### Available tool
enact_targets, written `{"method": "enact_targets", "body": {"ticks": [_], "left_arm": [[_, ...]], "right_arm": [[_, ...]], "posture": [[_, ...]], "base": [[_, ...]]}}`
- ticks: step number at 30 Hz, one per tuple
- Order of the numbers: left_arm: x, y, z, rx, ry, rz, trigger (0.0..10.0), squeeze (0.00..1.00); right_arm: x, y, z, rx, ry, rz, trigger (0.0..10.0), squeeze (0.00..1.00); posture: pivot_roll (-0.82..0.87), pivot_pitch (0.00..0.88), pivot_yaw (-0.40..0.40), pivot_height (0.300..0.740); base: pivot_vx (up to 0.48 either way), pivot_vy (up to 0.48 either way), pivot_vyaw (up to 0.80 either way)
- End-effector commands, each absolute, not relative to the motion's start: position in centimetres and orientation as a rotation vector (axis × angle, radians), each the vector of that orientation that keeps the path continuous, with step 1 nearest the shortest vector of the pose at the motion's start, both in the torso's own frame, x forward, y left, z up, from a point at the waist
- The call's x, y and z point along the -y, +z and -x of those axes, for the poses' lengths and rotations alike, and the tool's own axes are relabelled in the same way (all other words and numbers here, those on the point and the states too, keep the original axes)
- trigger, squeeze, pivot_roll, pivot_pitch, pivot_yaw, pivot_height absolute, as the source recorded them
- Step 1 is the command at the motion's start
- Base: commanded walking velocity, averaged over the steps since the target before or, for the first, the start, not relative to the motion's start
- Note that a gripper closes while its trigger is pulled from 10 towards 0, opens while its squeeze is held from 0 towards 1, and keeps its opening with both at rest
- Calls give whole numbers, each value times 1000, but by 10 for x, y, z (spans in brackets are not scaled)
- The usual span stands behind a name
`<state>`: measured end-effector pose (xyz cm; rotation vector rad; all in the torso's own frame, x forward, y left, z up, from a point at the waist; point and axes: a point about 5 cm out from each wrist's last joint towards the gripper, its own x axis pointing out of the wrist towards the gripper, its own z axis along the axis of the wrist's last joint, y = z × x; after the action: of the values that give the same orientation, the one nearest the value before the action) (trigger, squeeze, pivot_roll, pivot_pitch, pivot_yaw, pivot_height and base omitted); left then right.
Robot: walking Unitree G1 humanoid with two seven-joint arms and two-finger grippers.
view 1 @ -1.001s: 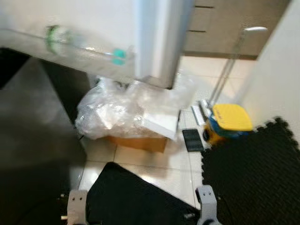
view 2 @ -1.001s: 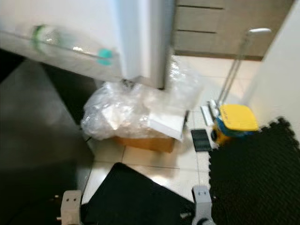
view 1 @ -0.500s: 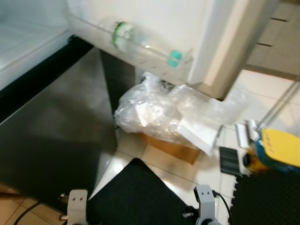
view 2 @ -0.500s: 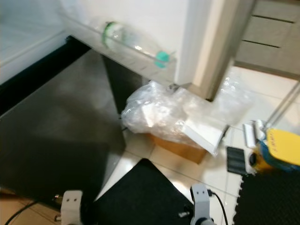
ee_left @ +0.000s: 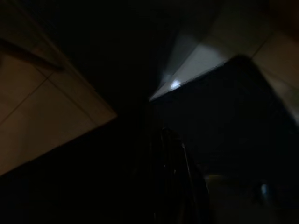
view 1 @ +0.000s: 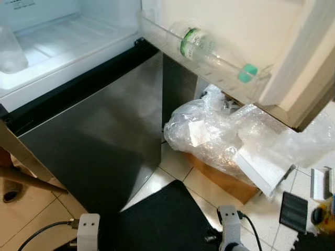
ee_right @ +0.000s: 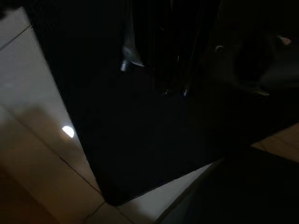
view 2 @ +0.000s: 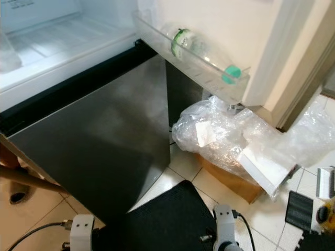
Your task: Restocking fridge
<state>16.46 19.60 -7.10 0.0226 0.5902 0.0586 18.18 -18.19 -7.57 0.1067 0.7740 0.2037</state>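
Both arms are moving, held low at the robot's sides, and whether the fingers of either gripper are released or clenched cannot be told: the left gripper (ee_left: 175, 182) is only a dark shape in its wrist view, pointing down at tan floor tiles (ee_left: 42, 121) and the edge of a black mat (ee_left: 233, 116), and the right gripper (ee_right: 173, 56) is likewise a dim black form above the same kind of mat and pale tile. In the head views the silver wrists sit at the bottom edge, the left arm (view 1: 88, 232) over tan floor with a black cable (view 1: 42, 232) beside it, the right arm (view 1: 229, 230) at the far edge of the black floor mat (view 1: 162, 219). Ahead of and beyond the grippers stands the open fridge (view 1: 99, 136): its dark steel lower door is closed, and above it the lit white compartment (view 1: 68, 47) holds a clear container (view 1: 9, 49) at the far left. The fridge door (view 1: 235, 36) swings open to the right, and in its shelf (view 1: 172, 44) a clear plastic bottle (view 1: 209, 52) with a green label and teal cap lies on its side. Below the door, well beyond the right gripper, a cardboard box (view 1: 225, 180) sits under a heap of bubble wrap (view 1: 220, 136) with a white foam piece (view 1: 261, 167) leaning on it.
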Motion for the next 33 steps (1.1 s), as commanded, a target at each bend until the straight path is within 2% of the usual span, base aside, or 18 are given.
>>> {"method": "enact_targets", "body": {"ticks": [1, 8, 10, 22, 31, 33], "left_arm": [[-199, -75, -155, -615, 72, -28, 10000, 0], [-198, -73, -158, -596, 70, -29, 10000, 0], [-197, -72, -160, -590, 67, -29, 10000, 0], [-192, -67, -169, -556, 72, -27, 10000, 0], [-191, -68, -169, -563, 78, -18, 10000, 0], [-192, -69, -168, -572, 94, 5, 10000, 0]], "right_arm": [[176, -75, -184, -768, 217, -113, 10000, 0], [174, -75, -184, -765, 226, -117, 10000, 0], [176, -75, -185, -764, 180, -149, 10000, 0], [178, -75, -185, -764, 189, -125, 10000, 0], [178, -75, -185, -763, 192, -123, 10000, 0], [178, -75, -185, -763, 192, -123, 10000, 0]], "posture": [[-103, 106, -12, 740], [-105, 106, -10, 740], [-107, 104, -9, 740], [-118, 102, -9, 740], [-120, 103, -8, 740], [-120, 105, -9, 740]], "base": [[0, 0, 800], [0, 0, 800], [0, 0, 0], [0, 0, 0], [0, -444, 0], [0, 0, 0]]}}
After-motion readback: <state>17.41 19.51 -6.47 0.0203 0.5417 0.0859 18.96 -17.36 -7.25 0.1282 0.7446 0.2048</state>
